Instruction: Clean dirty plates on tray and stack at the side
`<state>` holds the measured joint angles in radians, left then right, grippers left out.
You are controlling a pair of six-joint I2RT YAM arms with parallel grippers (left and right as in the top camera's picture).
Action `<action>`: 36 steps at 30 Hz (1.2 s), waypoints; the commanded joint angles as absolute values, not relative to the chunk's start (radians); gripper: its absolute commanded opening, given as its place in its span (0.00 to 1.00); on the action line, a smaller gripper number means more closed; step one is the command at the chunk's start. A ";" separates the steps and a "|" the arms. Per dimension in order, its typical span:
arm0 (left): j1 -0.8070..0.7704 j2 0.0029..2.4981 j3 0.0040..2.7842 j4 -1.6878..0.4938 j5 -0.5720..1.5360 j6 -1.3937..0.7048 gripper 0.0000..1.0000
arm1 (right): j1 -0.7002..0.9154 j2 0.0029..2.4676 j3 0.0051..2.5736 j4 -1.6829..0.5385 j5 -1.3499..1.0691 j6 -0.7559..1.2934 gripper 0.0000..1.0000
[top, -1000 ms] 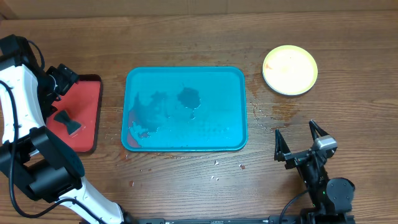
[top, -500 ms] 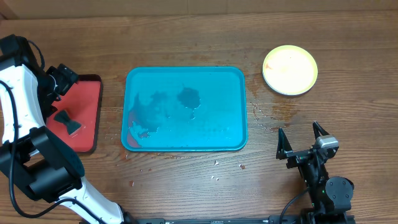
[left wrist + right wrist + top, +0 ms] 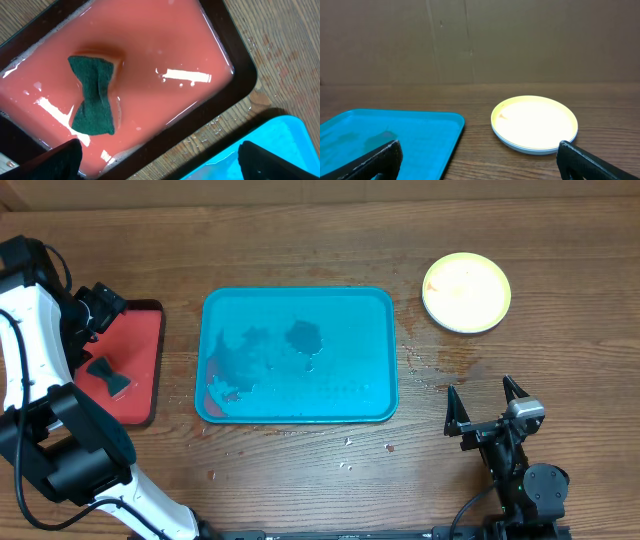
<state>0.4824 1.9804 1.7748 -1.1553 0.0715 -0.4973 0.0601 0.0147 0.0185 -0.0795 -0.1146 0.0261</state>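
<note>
The plates stand stacked at the table's back right, the yellow-green one on top; they also show in the right wrist view, with a white rim under the top plate. The teal tray lies mid-table, wet and smeared, with no plate on it; its corner shows in the right wrist view and the left wrist view. My right gripper is open and empty near the front right, facing the stack. My left gripper is open and empty above the red tray.
A red tray with a dark rim at the left holds soapy water and a green sponge, also seen in the left wrist view. Water drops and crumbs lie on the wood around the teal tray.
My right gripper has shifted very slightly to the right. Nothing else has moved.
</note>
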 commanded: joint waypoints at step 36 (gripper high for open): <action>0.097 0.769 0.692 -0.370 0.133 -0.061 1.00 | 0.057 0.003 0.008 -0.076 -0.102 0.025 1.00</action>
<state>0.1040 0.8650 0.7769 -0.4000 0.1356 -0.0761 0.0597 0.0147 0.0185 -0.0799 -0.1146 0.0261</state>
